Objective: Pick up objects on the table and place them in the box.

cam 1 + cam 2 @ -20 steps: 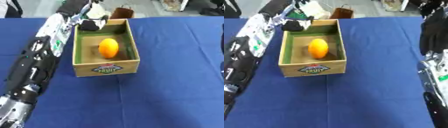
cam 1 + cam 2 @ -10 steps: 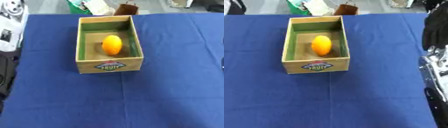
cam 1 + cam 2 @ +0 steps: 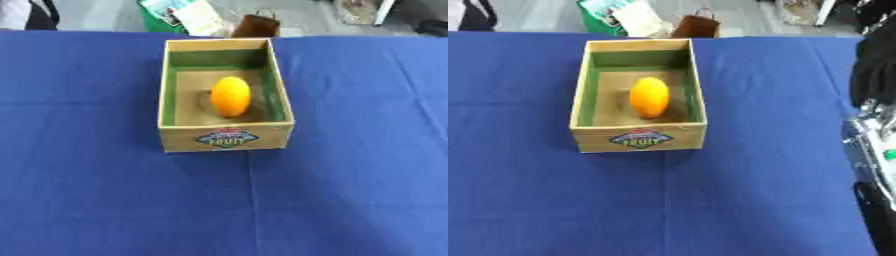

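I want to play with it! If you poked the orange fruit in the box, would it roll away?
Probably a little: the orange fruit looks rounded and smooth, so it may wobble or roll. The box walls would likely stop it. It's round, so expect a fairly even roll.

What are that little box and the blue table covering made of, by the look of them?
The box looks like pale wood or thick board: matt tan walls, green inside, a printed fruit label on its front. The table covering looks like blue woven cloth, matt, with faint fold creases.

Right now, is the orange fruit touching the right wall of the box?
Apart. The left eye view shows a strip of box floor between the orange fruit and the right wall of the box.
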Controlling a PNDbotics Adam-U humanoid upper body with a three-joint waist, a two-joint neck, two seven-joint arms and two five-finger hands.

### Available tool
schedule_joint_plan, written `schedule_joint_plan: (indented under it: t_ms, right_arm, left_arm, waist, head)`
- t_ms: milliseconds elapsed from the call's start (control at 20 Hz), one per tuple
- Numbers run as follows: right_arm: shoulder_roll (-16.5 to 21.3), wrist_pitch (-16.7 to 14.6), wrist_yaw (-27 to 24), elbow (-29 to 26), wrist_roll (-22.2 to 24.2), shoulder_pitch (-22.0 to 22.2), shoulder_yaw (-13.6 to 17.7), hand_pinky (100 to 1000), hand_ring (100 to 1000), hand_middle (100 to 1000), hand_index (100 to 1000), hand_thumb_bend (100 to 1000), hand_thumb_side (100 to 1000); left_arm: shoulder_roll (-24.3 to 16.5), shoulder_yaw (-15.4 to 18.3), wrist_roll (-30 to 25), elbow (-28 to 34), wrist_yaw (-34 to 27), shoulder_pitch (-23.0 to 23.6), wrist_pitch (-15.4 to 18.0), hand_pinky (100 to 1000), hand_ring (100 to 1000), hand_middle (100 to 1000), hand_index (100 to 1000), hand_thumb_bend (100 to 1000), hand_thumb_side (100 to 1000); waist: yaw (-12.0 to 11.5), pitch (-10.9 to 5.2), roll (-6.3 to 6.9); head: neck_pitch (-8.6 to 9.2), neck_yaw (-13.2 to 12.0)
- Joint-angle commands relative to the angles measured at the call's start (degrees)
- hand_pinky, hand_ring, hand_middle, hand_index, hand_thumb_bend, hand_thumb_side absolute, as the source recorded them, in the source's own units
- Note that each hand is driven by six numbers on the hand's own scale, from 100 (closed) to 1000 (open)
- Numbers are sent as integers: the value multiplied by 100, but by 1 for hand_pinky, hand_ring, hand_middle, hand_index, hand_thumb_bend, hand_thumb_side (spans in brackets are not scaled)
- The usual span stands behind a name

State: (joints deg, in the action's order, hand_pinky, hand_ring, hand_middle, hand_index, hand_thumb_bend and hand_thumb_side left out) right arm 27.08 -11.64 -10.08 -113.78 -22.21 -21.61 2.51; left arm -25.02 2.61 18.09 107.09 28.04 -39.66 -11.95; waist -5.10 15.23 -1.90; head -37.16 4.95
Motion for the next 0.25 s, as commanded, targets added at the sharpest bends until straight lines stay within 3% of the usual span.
schedule_joint_plan:
  t_ms: [50, 100, 250]
  right_arm:
    - [164, -52, 47, -81, -7, -60, 88, 766, 764, 743, 841, 100, 1000]
    - [162, -58, 41, -81, -17, -65, 91, 765, 763, 743, 860, 100, 1000]
    - [121, -83, -18, -81, -110, -87, 106, 765, 761, 741, 861, 100, 1000]
  left_arm:
    - [-183, 247, 548, 411, -363, 166, -27, 612, 623, 653, 777, 266, 850]
    - [-172, 287, 708, 463, -457, 256, -35, 618, 632, 678, 812, 202, 925]
    - [-105, 370, 1024, 469, -689, 518, -126, 626, 641, 689, 830, 169, 971]
  waist:
    - [-26, -95, -6]
    - [-38, -102, -13]
    - [-74, -127, -28]
  head:
    - [81, -21]
    - [84, -22]
    - [106, -23]
